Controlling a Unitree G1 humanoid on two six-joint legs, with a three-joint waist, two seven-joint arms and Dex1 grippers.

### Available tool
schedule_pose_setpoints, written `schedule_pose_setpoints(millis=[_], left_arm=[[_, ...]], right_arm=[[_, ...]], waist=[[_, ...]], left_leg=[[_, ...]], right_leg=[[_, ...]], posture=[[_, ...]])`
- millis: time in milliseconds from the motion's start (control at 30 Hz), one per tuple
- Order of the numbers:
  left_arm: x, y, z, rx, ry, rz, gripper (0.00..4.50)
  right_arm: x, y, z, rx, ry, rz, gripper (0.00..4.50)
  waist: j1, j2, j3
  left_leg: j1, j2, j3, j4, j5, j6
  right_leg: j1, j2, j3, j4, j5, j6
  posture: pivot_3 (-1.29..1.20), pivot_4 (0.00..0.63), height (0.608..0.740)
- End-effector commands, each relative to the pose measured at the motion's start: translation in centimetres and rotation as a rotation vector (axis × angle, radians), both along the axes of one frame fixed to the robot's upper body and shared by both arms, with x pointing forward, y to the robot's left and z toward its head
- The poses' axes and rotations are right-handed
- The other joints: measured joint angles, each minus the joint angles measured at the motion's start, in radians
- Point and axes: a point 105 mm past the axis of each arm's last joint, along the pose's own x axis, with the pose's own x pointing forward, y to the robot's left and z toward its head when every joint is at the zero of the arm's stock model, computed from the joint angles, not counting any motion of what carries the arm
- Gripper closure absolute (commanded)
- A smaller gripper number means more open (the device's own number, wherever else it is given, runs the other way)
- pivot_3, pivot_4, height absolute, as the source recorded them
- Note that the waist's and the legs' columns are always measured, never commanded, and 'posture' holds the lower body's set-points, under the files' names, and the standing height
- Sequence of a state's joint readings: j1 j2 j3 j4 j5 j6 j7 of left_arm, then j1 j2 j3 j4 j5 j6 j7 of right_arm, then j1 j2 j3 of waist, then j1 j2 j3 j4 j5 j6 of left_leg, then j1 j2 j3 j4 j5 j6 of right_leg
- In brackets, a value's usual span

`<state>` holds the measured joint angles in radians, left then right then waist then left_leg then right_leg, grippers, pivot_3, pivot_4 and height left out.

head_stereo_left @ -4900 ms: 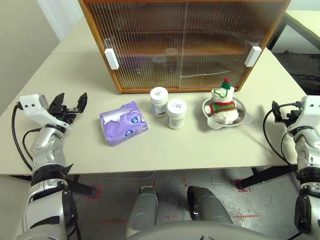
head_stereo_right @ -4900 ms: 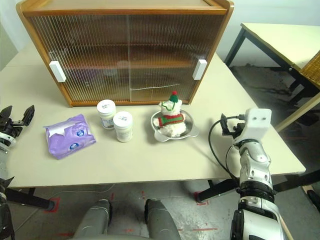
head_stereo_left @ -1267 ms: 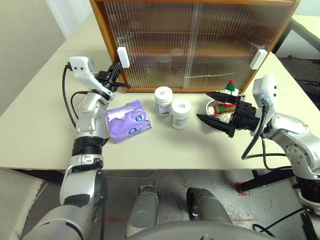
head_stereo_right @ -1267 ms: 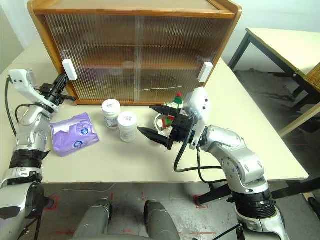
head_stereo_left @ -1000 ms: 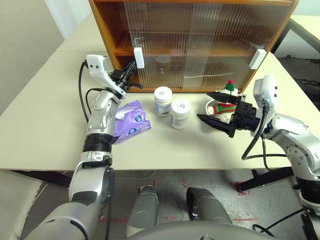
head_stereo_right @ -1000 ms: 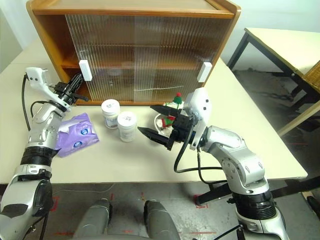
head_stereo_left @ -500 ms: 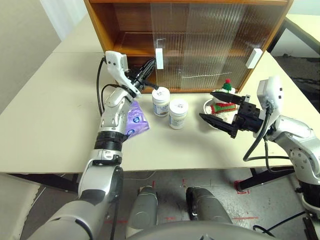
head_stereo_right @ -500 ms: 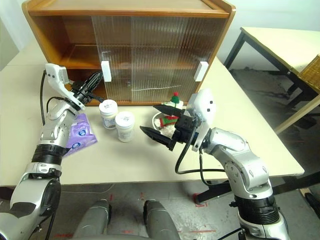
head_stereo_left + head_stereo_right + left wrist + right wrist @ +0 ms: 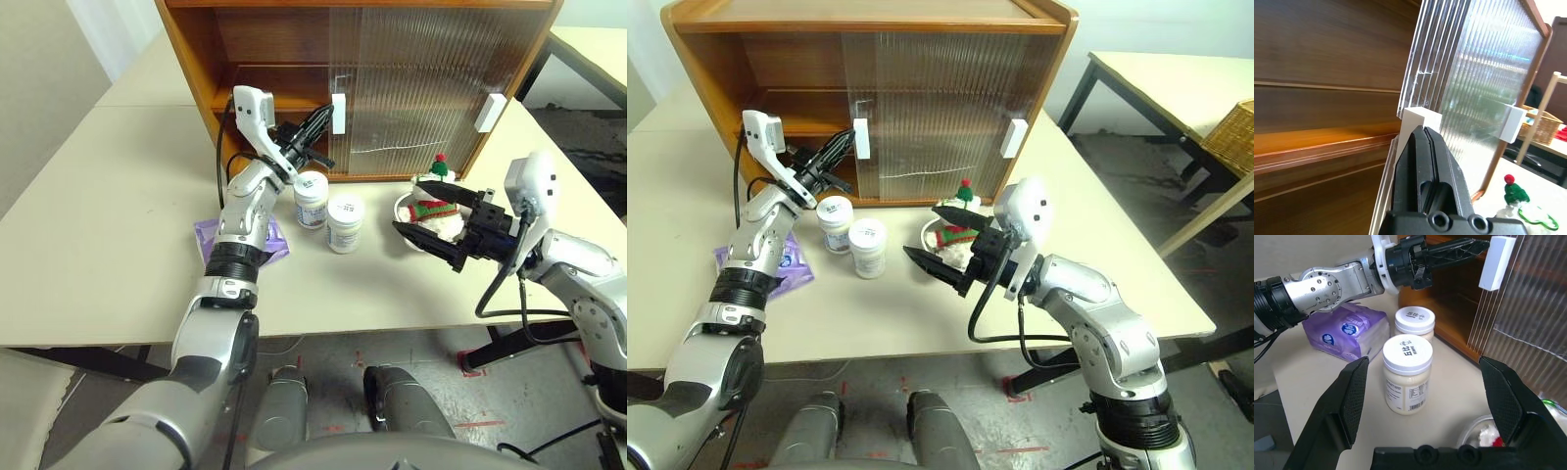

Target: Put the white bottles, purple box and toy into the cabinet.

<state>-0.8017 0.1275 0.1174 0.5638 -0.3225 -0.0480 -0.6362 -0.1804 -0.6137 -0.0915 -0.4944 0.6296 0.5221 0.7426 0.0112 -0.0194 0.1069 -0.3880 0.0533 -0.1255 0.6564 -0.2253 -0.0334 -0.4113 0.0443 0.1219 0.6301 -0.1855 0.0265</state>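
**Mia:** Orange-brown wood, that's the cabinet [image 9: 196, 59]. It stands at the back of the table [image 9: 108, 225]. Its left side is open and shows a shelf. The ribbed sliding door [image 9: 392, 78] covers the middle and right.

**Ben:** Where is the left gripper [image 9: 318, 132]?

**Mia:** Its two black fingers are pressed tight together. The tips push against the white handle [image 9: 339, 113] on the door's edge. It points toward the cabinet and a bit to the right.

**Ben:** And the right gripper [image 9: 936, 240]?

**Mia:** Its fingers are spread wide with nothing between them. It points to the left, toward the white bottles [image 9: 327, 206]. It hangs just in front of the toy [image 9: 438, 196].

**Ben:** How do the bottles stand?

**Mia:** Both stand straight up, lids on top, side by side in front of the cabinet. The lids have small dark print, too tiny to read.

**Ben:** And the purple box [image 9: 1347, 330]?

**Mia:** It lies flat on the table, left of the bottles, partly under the left arm. It has round blue logos. I cannot read the words.

**Ben:** The toy?

**Mia:** It sits upright in a round steel bowl [image 9: 407, 217], right of the bottles, with its hat pointing up.
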Motion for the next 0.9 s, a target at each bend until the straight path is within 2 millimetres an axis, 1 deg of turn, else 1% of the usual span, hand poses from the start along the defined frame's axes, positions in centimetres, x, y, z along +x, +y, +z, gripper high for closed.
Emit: schedule_pose_setpoints(millis=[33, 200, 367, 433, 500, 567, 733, 900], left_arm=[[0.0, -1.1, -0.2, 0.007, 0.003, -0.038, 4.47], [0.0, -1.3, -0.3, 0.003, 0.005, -0.045, 4.47], [0.1, -0.6, 0.3, -0.003, -0.011, -0.024, 4.47], [0.1, 0.0, 0.8, -0.016, -0.020, -0.012, 4.47], [-0.4, 0.5, 1.9, -0.033, -0.043, -0.025, 4.47], [-0.9, 0.9, 2.6, -0.035, -0.057, -0.033, 4.47], [-2.2, 2.9, 3.4, -0.013, -0.069, -0.021, 4.47], [-3.2, 4.5, 3.9, 0.028, -0.077, -0.021, 4.47]], right_arm=[[-0.4, -0.2, 0.4, -0.003, -0.009, -0.012, 0.00], [-0.4, -0.4, 0.5, 0.000, -0.014, -0.025, 0.00], [-0.2, -0.5, 0.2, -0.001, -0.008, -0.025, 0.00], [0.0, -0.6, 0.0, -0.003, -0.003, -0.020, 0.00], [0.2, -0.5, -0.3, -0.011, 0.007, -0.008, 0.00], [0.2, -0.3, -0.4, -0.015, 0.010, 0.006, 0.00], [0.7, 0.3, -0.1, -0.009, 0.002, 0.038, 0.00], [1.1, 0.8, 0.1, -0.013, 0.001, 0.073, 0.00]], waist=[[-0.008, 0.000, 0.000], [-0.013, 0.000, 0.000], [-0.013, 0.000, 0.000], [-0.013, 0.000, 0.000], [-0.013, 0.000, 0.000], [-0.012, 0.001, 0.000], [-0.011, 0.002, -0.001], [0.005, 0.002, -0.001]], left_leg=[[0.000, 0.000, 0.000, 0.002, -0.002, 0.002], [0.000, 0.000, 0.000, 0.005, -0.005, 0.003], [0.000, 0.000, 0.000, 0.005, -0.007, 0.005], [-0.001, 0.000, 0.000, 0.005, -0.008, 0.006], [-0.001, 0.000, 0.000, 0.005, -0.008, 0.007], [-0.003, 0.000, 0.000, 0.005, -0.009, 0.007], [-0.003, 0.000, 0.001, 0.004, -0.010, 0.009], [-0.003, 0.000, 0.001, 0.004, -0.010, 0.009]], right_leg=[[0.001, 0.000, 0.000, 0.000, 0.000, 0.001], [0.004, 0.000, 0.000, -0.005, -0.001, 0.002], [0.006, 0.000, 0.000, -0.010, -0.001, 0.002], [0.007, 0.000, 0.000, -0.011, -0.001, 0.002], [0.007, 0.000, 0.000, -0.012, -0.001, 0.002], [0.006, 0.000, 0.000, -0.013, -0.001, 0.002], [0.006, 0.001, 0.000, -0.013, -0.001, 0.003], [0.006, 0.001, 0.000, -0.013, -0.001, 0.003]], posture=[[-0.09, 0.097, 0.740], [-0.09, 0.095, 0.740], [-0.07, 0.096, 0.740], [-0.06, 0.096, 0.740], [-0.04, 0.096, 0.740], [-0.03, 0.095, 0.740], [0.02, 0.094, 0.740], [0.06, 0.093, 0.740]])
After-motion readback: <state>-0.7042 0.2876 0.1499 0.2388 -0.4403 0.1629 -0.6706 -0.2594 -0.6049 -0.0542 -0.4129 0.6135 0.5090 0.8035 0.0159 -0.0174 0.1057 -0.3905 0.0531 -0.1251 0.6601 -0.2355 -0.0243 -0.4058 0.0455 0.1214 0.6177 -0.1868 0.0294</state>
